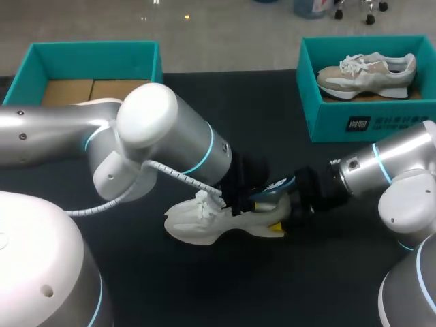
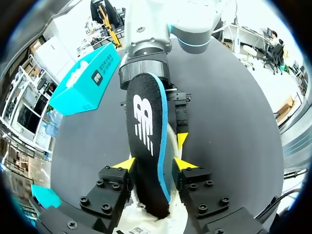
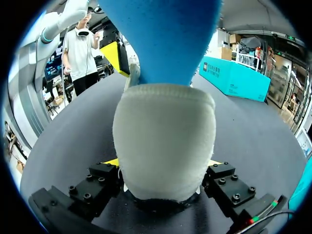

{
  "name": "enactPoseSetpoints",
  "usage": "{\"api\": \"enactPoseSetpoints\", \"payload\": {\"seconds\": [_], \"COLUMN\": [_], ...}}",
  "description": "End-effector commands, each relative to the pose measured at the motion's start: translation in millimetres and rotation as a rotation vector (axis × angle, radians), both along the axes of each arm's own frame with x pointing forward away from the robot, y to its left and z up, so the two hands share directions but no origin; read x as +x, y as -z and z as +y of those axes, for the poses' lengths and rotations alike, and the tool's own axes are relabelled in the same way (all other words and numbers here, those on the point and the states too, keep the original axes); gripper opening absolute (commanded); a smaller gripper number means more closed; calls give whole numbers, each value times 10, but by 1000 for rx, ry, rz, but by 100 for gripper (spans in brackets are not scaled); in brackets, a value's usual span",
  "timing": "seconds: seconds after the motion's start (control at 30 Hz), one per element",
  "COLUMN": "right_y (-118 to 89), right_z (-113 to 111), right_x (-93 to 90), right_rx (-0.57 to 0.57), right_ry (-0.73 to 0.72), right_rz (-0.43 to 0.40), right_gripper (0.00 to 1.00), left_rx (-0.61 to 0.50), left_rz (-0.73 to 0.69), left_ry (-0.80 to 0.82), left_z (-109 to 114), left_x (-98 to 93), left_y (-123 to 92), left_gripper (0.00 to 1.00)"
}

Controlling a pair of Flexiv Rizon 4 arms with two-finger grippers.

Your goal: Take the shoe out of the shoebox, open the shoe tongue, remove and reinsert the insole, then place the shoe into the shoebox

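Head view, left arm (image 1: 163,136) masking shoe (image 1: 194,228), insole (image 1: 272,187), right shoebox (image 1: 327,126) (second shoe (image 1: 368,73)).

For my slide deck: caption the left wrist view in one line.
Left tool grips the black, blue-edged insole standing out of the white shoe, right arm beyond.

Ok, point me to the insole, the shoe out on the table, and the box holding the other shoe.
insole (image 2: 146,156): left wrist view, on its black top face.
shoe (image 1: 192,228): head view, on the white forefoot.
shoebox (image 1: 334,124): head view, on its teal front wall.
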State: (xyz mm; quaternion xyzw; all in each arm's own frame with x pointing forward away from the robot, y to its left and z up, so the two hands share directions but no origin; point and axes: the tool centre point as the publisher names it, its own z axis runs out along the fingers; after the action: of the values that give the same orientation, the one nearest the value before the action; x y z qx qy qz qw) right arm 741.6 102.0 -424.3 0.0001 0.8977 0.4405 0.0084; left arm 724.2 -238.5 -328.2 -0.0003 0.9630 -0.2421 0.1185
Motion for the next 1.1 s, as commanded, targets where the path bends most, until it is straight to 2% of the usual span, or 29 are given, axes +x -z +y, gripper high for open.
{"api": "enactPoseSetpoints", "payload": {"seconds": [0.03,0.07,0.13,0.23,0.53,0.8,1.1], "right_y": [1,1,1,1,1,1,1], "right_z": [4,4,4,4,4,4,4], "right_x": [-10,-10,-10,-10,-10,-10,-10], "right_rx": [-3,-3,-3,-3,-3,-3,-3], "right_ry": [1,1,1,1,1,1,1], "right_rz": [-1,-1,-1,-1,-1,-1,-1], "right_gripper": [0,0,0,0,0,0,0], "left_rx": [2,5,6,7,-65,-195,-332], "left_rz": [3,5,6,7,-5,-7,-6], "left_ry": [-1,-2,-3,-4,25,58,92], "left_z": [-17,-9,1,23,-28,-156,-139], "left_x": [22,20,14,-2,6,-34,-94], "left_y": [37,44,50,36,-280,-600,-1053], "left_gripper": [35,20,0,0,0,0,0]}}
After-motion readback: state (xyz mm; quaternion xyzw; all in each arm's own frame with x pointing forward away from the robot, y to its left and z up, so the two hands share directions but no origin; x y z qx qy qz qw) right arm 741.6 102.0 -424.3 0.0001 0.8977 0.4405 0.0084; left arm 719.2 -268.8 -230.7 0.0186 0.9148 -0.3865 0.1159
